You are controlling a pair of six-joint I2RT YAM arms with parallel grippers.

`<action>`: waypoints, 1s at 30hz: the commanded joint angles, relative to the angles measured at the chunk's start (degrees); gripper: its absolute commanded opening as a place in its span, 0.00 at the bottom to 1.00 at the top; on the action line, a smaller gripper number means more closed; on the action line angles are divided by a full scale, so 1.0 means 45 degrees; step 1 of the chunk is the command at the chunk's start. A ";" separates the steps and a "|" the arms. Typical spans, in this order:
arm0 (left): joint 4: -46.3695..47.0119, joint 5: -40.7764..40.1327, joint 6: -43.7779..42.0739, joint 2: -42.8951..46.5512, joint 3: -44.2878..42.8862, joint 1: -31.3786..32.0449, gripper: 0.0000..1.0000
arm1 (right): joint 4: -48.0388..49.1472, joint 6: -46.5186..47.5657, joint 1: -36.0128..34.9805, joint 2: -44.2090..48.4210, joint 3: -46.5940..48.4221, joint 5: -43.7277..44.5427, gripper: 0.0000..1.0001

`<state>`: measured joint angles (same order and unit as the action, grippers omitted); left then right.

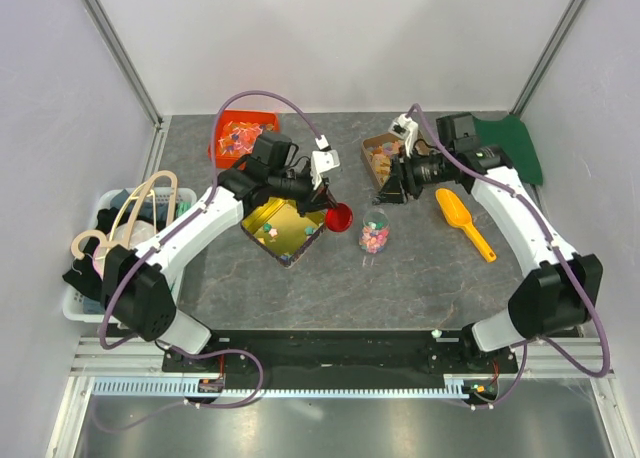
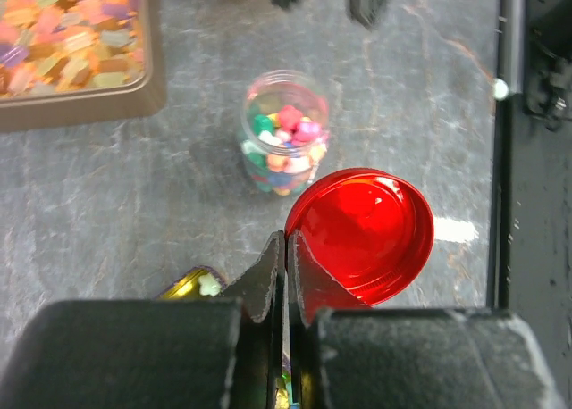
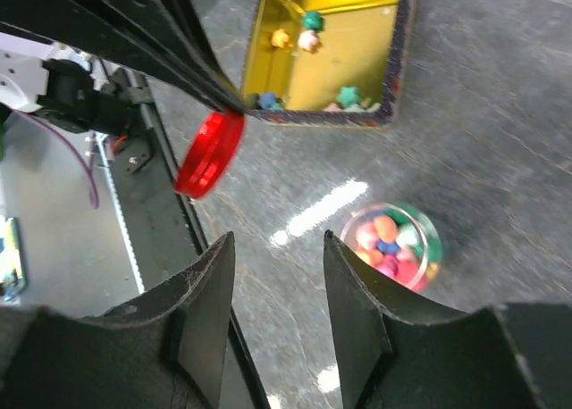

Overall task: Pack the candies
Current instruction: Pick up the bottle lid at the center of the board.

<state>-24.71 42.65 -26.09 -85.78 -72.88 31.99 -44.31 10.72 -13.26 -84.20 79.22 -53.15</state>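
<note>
The candies [image 1: 374, 235] fill a small clear jar [image 2: 284, 132] standing open at the table's middle; the jar also shows in the right wrist view [image 3: 393, 244]. A few more candies [image 3: 310, 34] lie in a gold square tin [image 1: 282, 228]. My left gripper [image 1: 328, 206] is shut on the rim of a red lid [image 2: 362, 235] and holds it above the table, just left of the jar. The gripper [image 2: 287, 244] pinches the lid's edge. My right gripper [image 1: 392, 191] is open and empty, above and behind the jar [image 3: 279, 275].
A brown tray [image 1: 381, 158] of gummies sits behind the right gripper. An orange-red tray [image 1: 240, 136] is at the back left. A yellow scoop [image 1: 463, 221] lies right of the jar, a green cloth [image 1: 510, 143] at the back right, a white basket [image 1: 110, 248] at the left edge.
</note>
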 commanded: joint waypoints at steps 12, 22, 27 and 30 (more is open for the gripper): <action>0.2405 -0.2037 0.2320 -0.0255 -0.0367 0.0079 0.02 | 0.0297 -0.0761 -0.1761 -0.1991 0.1477 -0.0593 0.48; 0.2581 -0.1940 0.2438 -0.0216 0.0024 0.0118 0.02 | 0.0122 -0.0683 -0.1800 -0.2381 0.2043 -0.1042 0.49; 0.2659 -0.1939 0.2457 -0.0177 0.0160 0.0157 0.02 | 0.0043 -0.0644 -0.1839 -0.2577 0.2278 -0.0983 0.47; 0.2717 -0.1978 0.2457 -0.0157 0.0239 0.0157 0.02 | -0.0015 -0.0527 -0.1937 -0.2655 0.2298 -0.0944 0.31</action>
<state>-15.03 33.95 -16.84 -86.74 -72.40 32.40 -44.60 7.49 -21.28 -95.59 87.18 -55.68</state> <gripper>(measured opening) 0.025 0.393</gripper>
